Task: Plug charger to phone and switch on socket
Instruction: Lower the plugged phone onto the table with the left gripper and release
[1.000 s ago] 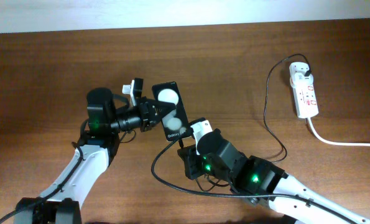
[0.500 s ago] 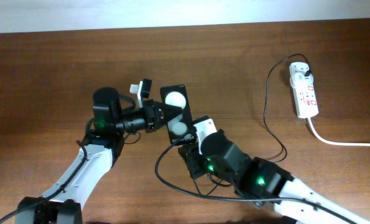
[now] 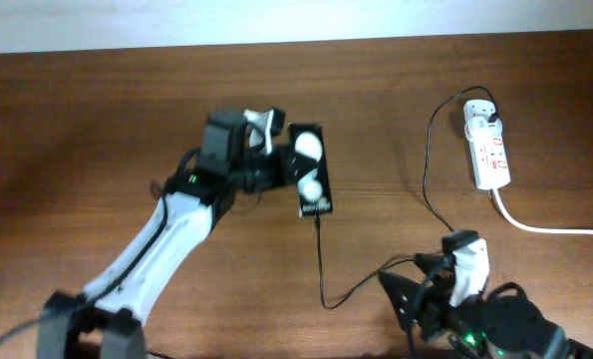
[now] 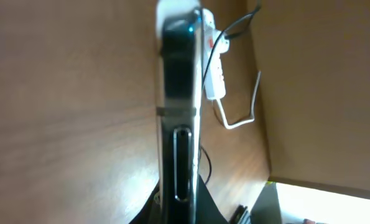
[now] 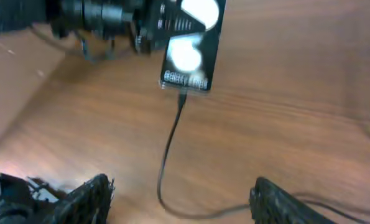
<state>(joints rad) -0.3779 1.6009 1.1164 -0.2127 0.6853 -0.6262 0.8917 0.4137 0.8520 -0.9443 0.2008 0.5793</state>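
Overhead and wrist views of a wooden tabletop (image 3: pixel 97 120) late in the charging task. The left arm (image 3: pixel 166 234) reaches in toward the middle of the tabletop, where its left end effector (image 3: pixel 281 172) is clamped on one long edge of the phone (image 3: pixel 311 172). The phone's screen faces up, with its two white spots showing and the lettered end toward the robot. The phone is held well above the wood.

The socket (image 3: pixel 490 150) lies well apart at the far right, and its thick white cord (image 3: pixel 555 229) runs off the right edge. The charger (image 3: pixel 322 259) leaves the lettered end of the phone, runs toward the robot, loops right and climbs to its white plug (image 3: pixel 480 112), which is seated in the far end of the socket. In the right wrist view the connector (image 5: pixel 182 96) sits at the phone's port and looks inserted, though blur hides how deep it goes.

The right end effector (image 5: pixel 181 186) stands near the front edge with its jaws spread wide, holding nothing and pointing toward the slack cable.

Judged progress: the plugging step appears done. The red switches (image 3: pixel 495 155) are too small to read, so switching on the socket is taken as the step left, and the free right arm is the nearer one
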